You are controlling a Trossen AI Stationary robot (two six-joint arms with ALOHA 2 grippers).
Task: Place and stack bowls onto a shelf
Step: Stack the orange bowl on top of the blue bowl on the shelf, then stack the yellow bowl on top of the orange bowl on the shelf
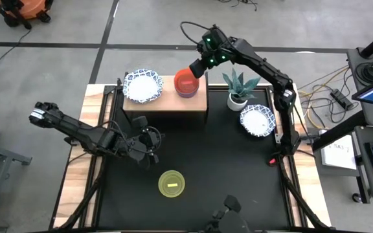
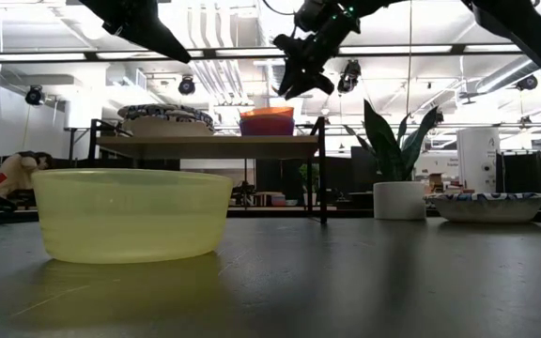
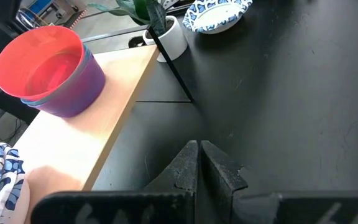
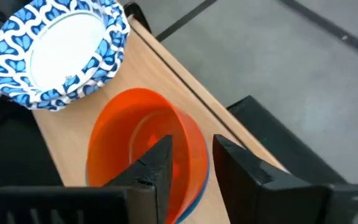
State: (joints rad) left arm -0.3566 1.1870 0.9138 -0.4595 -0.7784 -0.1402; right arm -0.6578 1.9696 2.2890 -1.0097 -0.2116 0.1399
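Two bowls left off the shelf (image 1: 167, 102), as far as visible: yellow bowl (image 1: 171, 183) on the black tabletop (image 1: 225, 168) toward 6 o'clock, upright, mouth up, and one blue-patterned bowl (image 1: 258, 120) at about 3 o'clock, just beside the plant pot (image 1: 237, 100), also mouth up. Already shelved: a stack of patterned white bowls (image 1: 142, 86) at the board's 9 o'clock end, count within the stack impossible to tell, and a nested plastic stack with red bowl (image 1: 186, 81) uppermost, purple bowl (image 3: 73, 93) outermost, a thin teal rim between them. Judged well past halfway, perhaps three quarters done.

Shelf long axis running 9 to 3 o'clock across the far edge of the table, with bare wood at its 3 o'clock end. Round bowls, so no long axis of their own; all opening upward.

Right gripper (image 4: 191, 163) hovering just above the red bowl, fingers spread apart, pinching nothing. Left gripper (image 3: 199, 163) high over the tabletop near 8 o'clock, close to the shelf's front edge, fingers pressed together and empty.
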